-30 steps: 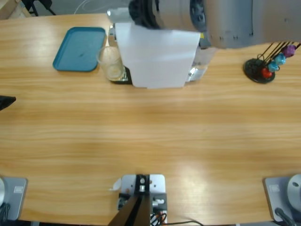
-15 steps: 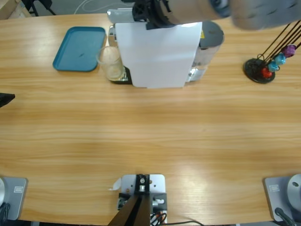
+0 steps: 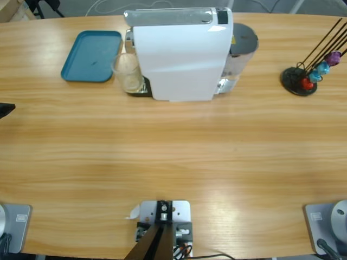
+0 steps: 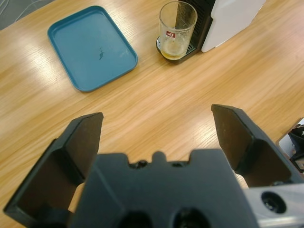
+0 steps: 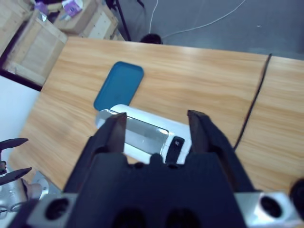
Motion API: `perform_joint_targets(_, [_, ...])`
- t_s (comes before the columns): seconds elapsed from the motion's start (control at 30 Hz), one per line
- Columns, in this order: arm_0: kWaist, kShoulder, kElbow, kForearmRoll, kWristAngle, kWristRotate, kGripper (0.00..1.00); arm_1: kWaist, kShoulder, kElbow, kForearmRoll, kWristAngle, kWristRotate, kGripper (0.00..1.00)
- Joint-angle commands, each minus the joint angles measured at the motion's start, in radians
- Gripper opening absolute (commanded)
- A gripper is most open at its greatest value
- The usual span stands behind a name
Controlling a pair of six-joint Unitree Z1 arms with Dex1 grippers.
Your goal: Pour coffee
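Coffee: from above, lay shallow in the glass cup on the white machine drip tray, beside the teal tray. Along the left gripper, showed jaws wide apart, well short of the cup. Along the right gripper, hung high, jaws apart. Probably reach stage; called for closing on the cup.

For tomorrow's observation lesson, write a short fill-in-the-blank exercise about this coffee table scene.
1. The glass cup stands on the drip tray of the white ____.
2. The blue tray has ____ lying on it.
3. The left claw hangs above the table with its jaws ____.

Missing words: coffee machine; nothing; open
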Motion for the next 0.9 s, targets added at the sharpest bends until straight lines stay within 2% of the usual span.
perform_joint_targets(0.03, [-0.004,-0.025,0.02,-0.01,0.013,-0.023,1.0,-0.018,0.145,-0.314,0.383,0.014,0.058,0.0])
perform_joint_targets(0.1, [-0.004,-0.031,0.02,-0.01,0.013,-0.029,1.0,-0.017,0.202,-0.425,0.457,0.015,0.054,0.0])
perform_joint_targets(0.23, [-0.004,-0.033,0.026,-0.01,0.013,-0.029,1.0,-0.017,0.285,-0.513,0.466,0.037,0.036,0.0])
perform_joint_targets(0.5, [-0.004,-0.023,0.034,-0.011,0.015,-0.024,1.0,-0.008,0.343,-0.526,0.517,0.036,0.008,0.0])
perform_joint_targets(0.7, [-0.004,0.009,0.041,-0.029,0.021,-0.022,1.0,0.029,0.366,-0.509,0.57,-0.034,-0.058,0.0])
perform_joint_targets(0.9, [-0.004,0.021,0.053,-0.05,0.022,-0.022,1.0,0.035,0.426,-0.543,0.593,-0.019,-0.046,0.0])
